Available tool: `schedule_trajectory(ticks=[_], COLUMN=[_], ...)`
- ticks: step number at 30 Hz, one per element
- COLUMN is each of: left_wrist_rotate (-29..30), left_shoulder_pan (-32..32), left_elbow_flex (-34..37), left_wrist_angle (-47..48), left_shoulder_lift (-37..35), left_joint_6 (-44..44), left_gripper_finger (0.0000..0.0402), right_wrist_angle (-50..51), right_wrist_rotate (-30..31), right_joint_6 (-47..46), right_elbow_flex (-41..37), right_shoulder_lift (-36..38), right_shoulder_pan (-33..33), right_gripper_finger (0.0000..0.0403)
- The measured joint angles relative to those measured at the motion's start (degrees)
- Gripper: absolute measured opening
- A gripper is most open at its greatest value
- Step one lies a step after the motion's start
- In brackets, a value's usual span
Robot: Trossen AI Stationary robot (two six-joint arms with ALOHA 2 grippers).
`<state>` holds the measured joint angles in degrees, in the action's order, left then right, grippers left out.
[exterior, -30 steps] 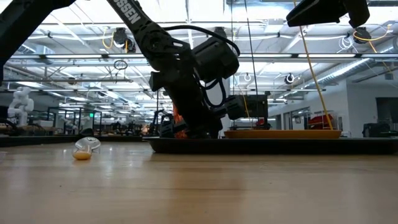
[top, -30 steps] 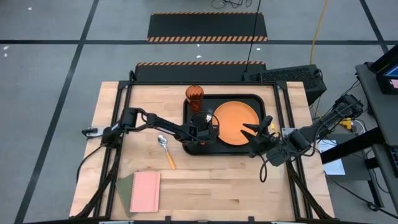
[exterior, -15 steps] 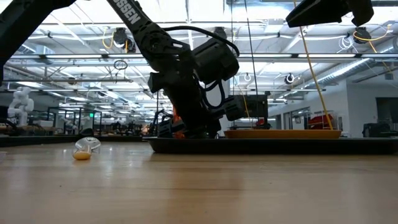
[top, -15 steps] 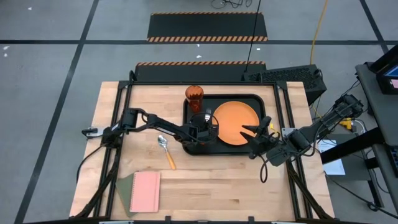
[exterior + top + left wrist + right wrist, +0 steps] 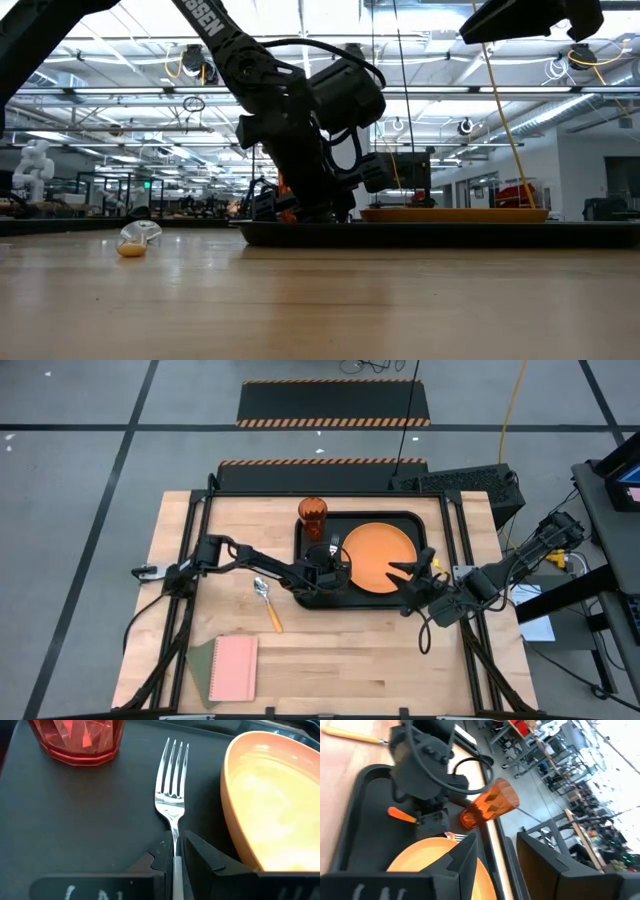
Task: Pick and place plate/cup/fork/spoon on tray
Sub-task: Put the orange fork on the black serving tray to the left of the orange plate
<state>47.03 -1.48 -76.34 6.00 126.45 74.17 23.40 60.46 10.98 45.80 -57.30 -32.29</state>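
Observation:
The black tray (image 5: 303, 540) lies at the table's far middle. On it are the orange plate (image 5: 380, 557) to the right and the orange cup (image 5: 313, 518), which stands upright in the far left corner (image 5: 75, 740). My left gripper (image 5: 325, 567) is low over the tray's left part, between cup and plate, and is shut on the fork (image 5: 171, 775). The spoon (image 5: 267, 601) lies flat on the wood left of the tray. My right gripper (image 5: 413, 572) is open and empty over the plate's right part. My left gripper pinches the fork's thin silver neck (image 5: 175, 851), just behind the tines, between its two fingers. The fingers slant down from the table's near side and lie along the fork. The tines (image 5: 172, 757) point to the far edge, low on the tray floor. The orange handle (image 5: 400, 813) sticks out behind the fingers.
A pink notebook (image 5: 234, 668) lies near the table's front left, on a green sheet (image 5: 200, 660). Bare wood lies in front of the tray. The plate's rim (image 5: 232, 815) stands close to the right of the fork.

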Motion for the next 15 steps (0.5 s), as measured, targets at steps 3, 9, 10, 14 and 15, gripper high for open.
schedule_trajectory(ticks=[3,9,10,14,15], left_wrist_rotate=[0.02,-0.52,-1.02,-3.07,-3.58], left_shoulder_pan=[0.01,-1.02,-1.29,-2.37,-2.61], left_elbow_flex=[0.00,0.07,0.04,0.02,0.03], left_wrist_angle=[0.00,0.23,0.15,3.19,4.80], left_shoulder_lift=[0.00,-0.94,-1.47,-3.96,-4.80], left_joint_6=[-0.16,-2.71,-3.38,-6.00,-7.34], left_gripper_finger=[0.0049,0.0061,0.0063,0.0065,0.0065], right_wrist_angle=[0.00,0.04,0.10,1.34,2.23], right_wrist_rotate=[-1.67,-2.23,-2.24,-2.26,-2.26], right_joint_6=[-0.02,-0.26,-0.39,-1.29,-1.31], right_elbow_flex=[0.00,0.00,0.02,0.11,0.09], right_shoulder_lift=[0.00,0.00,0.00,0.00,0.00], right_shoulder_pan=[0.00,0.00,-0.02,-0.04,-0.04], right_gripper_finger=[0.0130,0.0130,0.0130,0.0130,0.0130])
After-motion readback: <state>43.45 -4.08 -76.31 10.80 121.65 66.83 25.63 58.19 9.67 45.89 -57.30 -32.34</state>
